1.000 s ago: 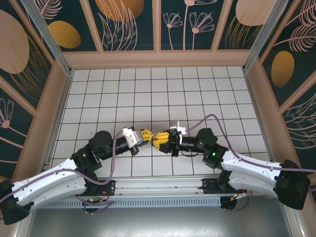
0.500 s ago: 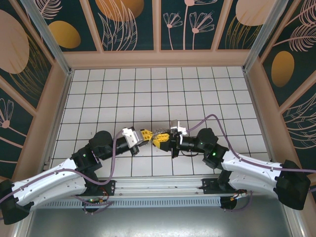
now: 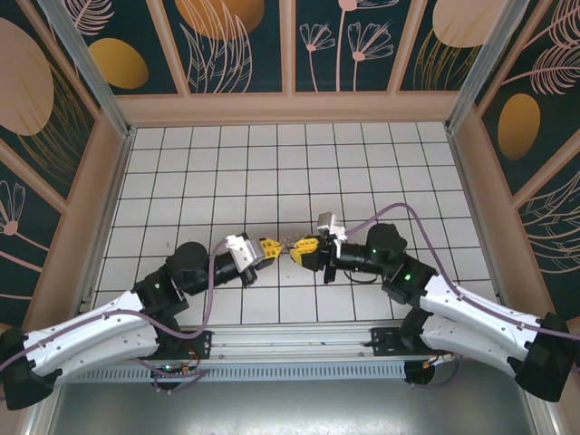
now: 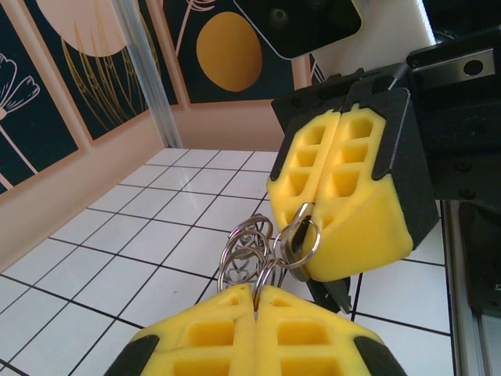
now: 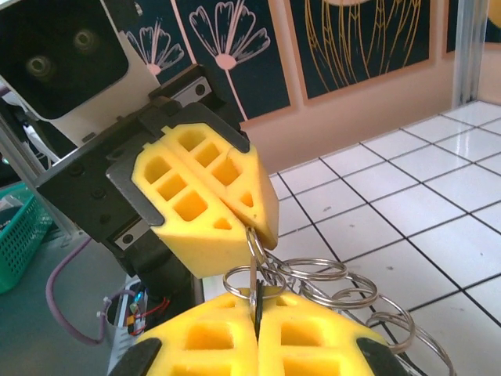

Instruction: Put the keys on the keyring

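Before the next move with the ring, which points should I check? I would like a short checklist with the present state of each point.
1. Left tool shut on the keyring: ok.
2. Right tool shut on one loop of the keyring: ok.
3. Keyring held clear of the table: ok.
4. Gap between the two tools: ok, but narrow.
5. Keys threaded on the keyring: cannot tell; the tool tips hide that spot.
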You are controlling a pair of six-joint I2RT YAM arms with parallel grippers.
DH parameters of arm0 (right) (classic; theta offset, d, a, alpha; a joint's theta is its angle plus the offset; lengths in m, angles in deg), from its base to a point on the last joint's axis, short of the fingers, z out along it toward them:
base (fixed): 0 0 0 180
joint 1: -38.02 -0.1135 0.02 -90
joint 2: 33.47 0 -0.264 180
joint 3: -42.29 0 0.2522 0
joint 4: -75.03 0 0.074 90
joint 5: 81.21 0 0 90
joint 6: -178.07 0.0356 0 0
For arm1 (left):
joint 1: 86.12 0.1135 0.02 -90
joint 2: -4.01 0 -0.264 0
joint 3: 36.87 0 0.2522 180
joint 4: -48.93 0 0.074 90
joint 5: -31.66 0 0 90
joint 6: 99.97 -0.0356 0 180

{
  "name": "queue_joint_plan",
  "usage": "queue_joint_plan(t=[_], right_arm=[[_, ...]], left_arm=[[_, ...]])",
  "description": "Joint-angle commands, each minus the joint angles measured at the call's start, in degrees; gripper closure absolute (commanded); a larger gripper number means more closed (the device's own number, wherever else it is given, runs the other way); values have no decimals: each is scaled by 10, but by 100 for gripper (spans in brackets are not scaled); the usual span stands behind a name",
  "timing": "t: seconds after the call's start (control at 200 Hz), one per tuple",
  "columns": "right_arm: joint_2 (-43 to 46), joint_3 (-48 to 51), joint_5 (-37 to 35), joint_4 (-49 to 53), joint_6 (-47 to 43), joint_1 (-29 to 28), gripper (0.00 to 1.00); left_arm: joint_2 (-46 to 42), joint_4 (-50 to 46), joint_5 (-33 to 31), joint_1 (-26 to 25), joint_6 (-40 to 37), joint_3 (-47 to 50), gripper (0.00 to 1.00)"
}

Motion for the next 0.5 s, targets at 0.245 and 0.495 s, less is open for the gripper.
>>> queue_joint_plan(t=[0.245, 0.495], right_arm=[[-59, -127, 40, 138, -75, 50, 100], [-87, -177, 52, 217, -125, 51, 100]], left_arm=[[11, -12, -12, 5, 57, 16, 63], [-22, -69, -20, 5, 62, -3, 61]])
